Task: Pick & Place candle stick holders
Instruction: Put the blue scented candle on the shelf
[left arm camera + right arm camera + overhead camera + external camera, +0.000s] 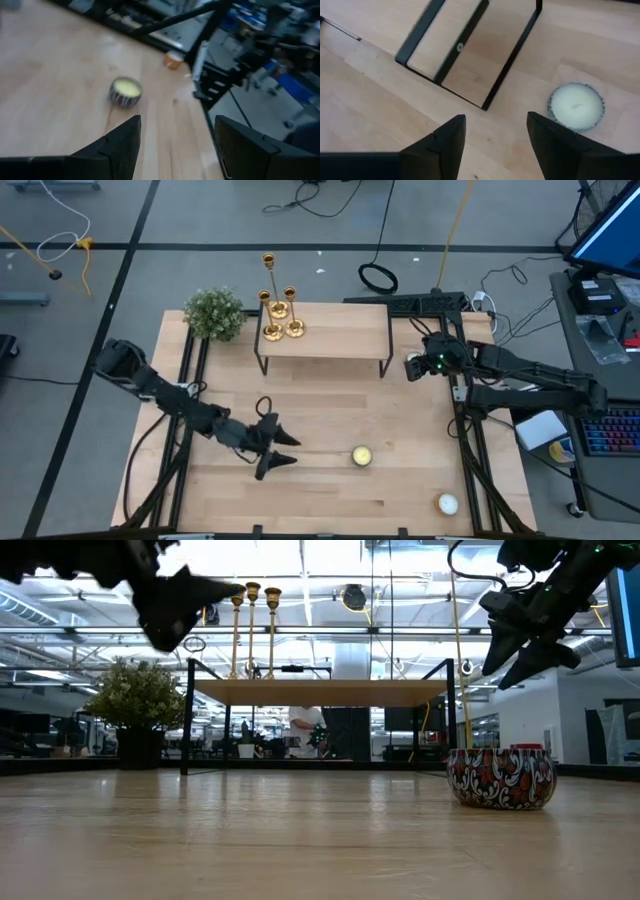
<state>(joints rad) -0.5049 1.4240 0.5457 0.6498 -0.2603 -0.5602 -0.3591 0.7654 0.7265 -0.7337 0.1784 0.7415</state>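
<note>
Three gold candle stick holders [280, 310] of differing heights stand on their round bases at the left end of a small raised wooden shelf [340, 330] at the table's far middle. They also show in the low view [252, 625]. My left gripper [292, 450] hovers open and empty above the table's near middle, its fingers pointing toward a yellow candle in a patterned tin [361, 456]. My right gripper [412, 366] hovers open and empty just right of the shelf's right legs. In the right wrist view [495, 120] it is above a white candle [576, 106].
A potted green plant [214, 312] stands left of the shelf. Another white candle [447, 503] sits near the table's near right corner. The shelf's black legs [465, 45] stand close to my right gripper. Only the yellow candle stands on the wood between the shelf and the near edge.
</note>
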